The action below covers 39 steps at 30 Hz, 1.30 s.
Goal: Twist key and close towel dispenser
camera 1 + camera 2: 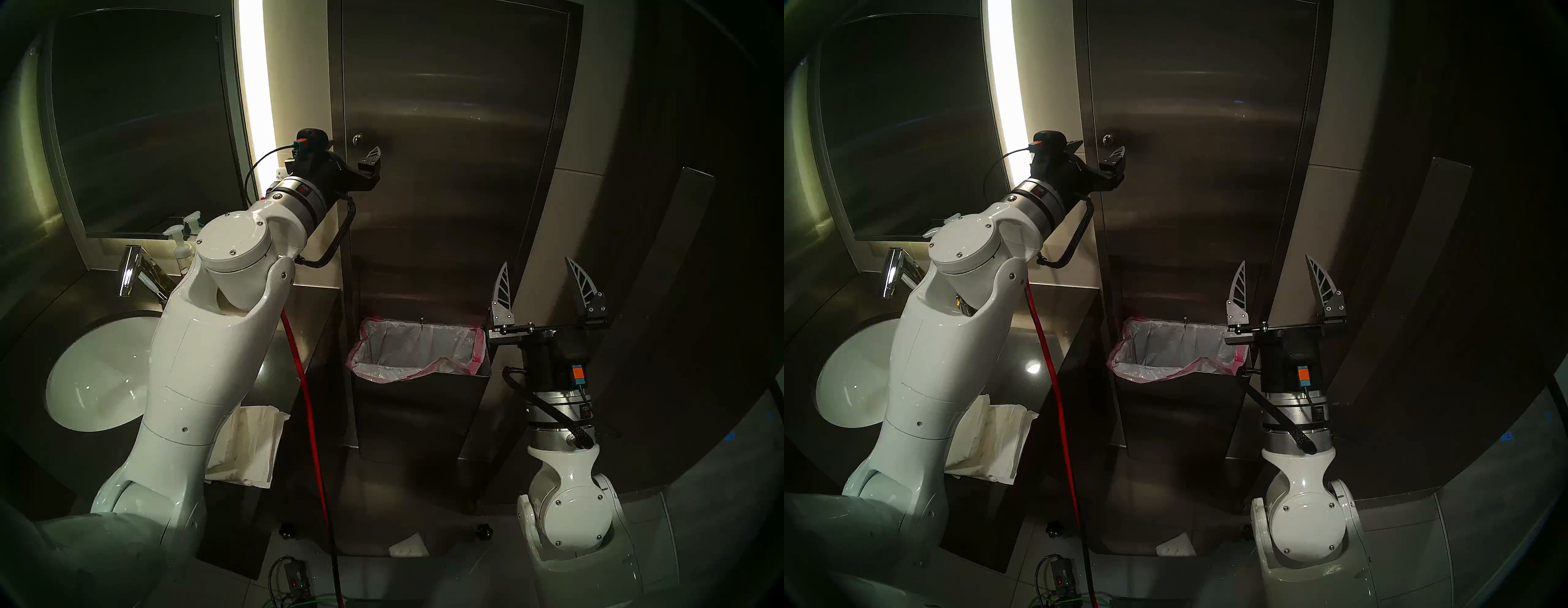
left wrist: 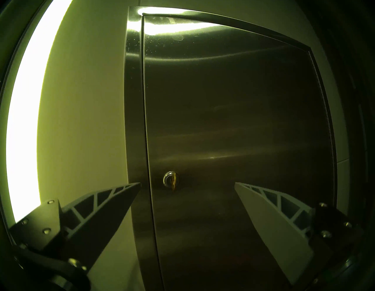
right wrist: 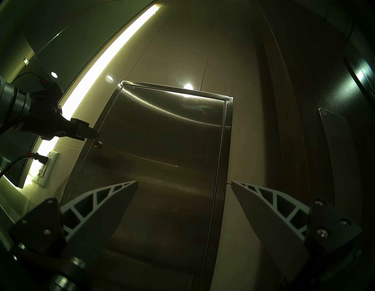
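The towel dispenser point(image 1: 445, 170) is a tall brushed-steel wall cabinet, and its long door point(image 2: 233, 122) lies flush in the frame. The brass key point(image 2: 172, 182) sits in the round silver lock point(image 1: 357, 138) near the door's left edge, its head edge-on and upright. My left gripper point(image 2: 187, 182) is open and empty close in front of the door. One finger is on each side of the key, just below it, not touching. My right gripper point(image 1: 536, 263) is open and empty, pointing up, low at the cabinet's right side. The dispenser point(image 3: 162, 152) also shows in the right wrist view.
A pink-lined waste bin point(image 1: 418, 348) hangs below the door. The sink point(image 1: 97, 373), faucet point(image 1: 129, 271), soap bottle point(image 1: 182, 250) and dark mirror point(image 1: 140, 127) are on the left. Folded white towels point(image 1: 250, 446) lie on the counter. A red cable point(image 1: 309, 424) runs down.
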Each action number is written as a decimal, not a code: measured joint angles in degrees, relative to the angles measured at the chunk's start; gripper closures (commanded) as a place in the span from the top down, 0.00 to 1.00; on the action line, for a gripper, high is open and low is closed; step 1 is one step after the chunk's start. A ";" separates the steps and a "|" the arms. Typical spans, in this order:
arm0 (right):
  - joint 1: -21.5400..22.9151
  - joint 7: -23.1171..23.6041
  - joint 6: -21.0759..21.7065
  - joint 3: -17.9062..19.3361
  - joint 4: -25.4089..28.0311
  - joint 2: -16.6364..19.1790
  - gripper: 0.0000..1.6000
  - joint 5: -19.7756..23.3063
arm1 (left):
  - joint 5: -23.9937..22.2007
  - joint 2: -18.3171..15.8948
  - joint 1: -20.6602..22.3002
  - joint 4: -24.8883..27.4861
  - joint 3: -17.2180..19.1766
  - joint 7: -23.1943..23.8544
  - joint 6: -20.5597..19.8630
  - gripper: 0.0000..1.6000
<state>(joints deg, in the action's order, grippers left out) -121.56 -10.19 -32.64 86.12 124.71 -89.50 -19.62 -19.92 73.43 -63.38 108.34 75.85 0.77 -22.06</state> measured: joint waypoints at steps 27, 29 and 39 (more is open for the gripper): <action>0.00 -0.37 0.25 -0.15 0.02 0.38 1.00 -0.01 | -2.87 1.30 1.81 -0.65 0.78 2.41 -3.81 0.77; 0.00 -0.41 0.27 -0.16 0.02 0.41 1.00 -0.01 | -3.15 1.38 1.81 -0.68 0.82 2.60 -4.13 0.79; 0.00 -0.57 0.37 -0.24 0.02 0.56 1.00 -0.01 | -4.07 1.83 2.56 -2.63 1.19 3.39 -5.07 0.87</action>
<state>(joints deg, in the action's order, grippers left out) -121.55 -10.76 -32.26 85.88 124.74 -88.94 -19.63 -23.99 75.26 -60.81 105.71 77.04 4.16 -27.13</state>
